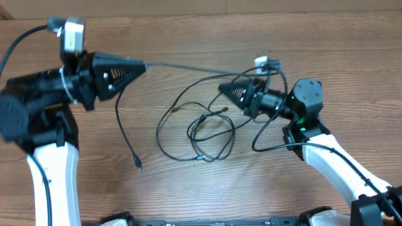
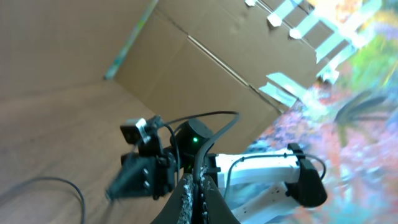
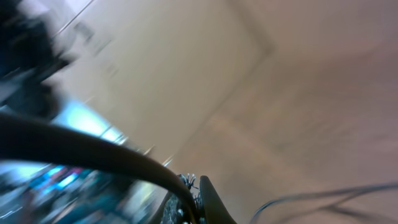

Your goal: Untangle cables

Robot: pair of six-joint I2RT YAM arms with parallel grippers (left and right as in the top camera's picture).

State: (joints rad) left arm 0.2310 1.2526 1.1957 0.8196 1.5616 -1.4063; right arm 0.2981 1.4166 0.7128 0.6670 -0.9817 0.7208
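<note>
Cables [image 1: 196, 135] lie in the middle of the table [image 1: 251, 31] in crossing loops, so I judge most untangling is left. One strand [image 1: 188, 64] runs tight from the left gripper [image 1: 144, 65] toward the right gripper [image 1: 222, 88].

Left wrist view: the fingers [image 2: 184, 202] pinch a cord [image 2: 198, 163].

Right wrist view, blurred: the fingers [image 3: 208, 202] are closed where a cord [image 3: 93, 152] meets them.

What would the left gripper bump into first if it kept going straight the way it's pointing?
Probably the right gripper. The left gripper points along the tight cable it pinches, and the right gripper faces it. Heights are unclear, so it might slip past.
</note>
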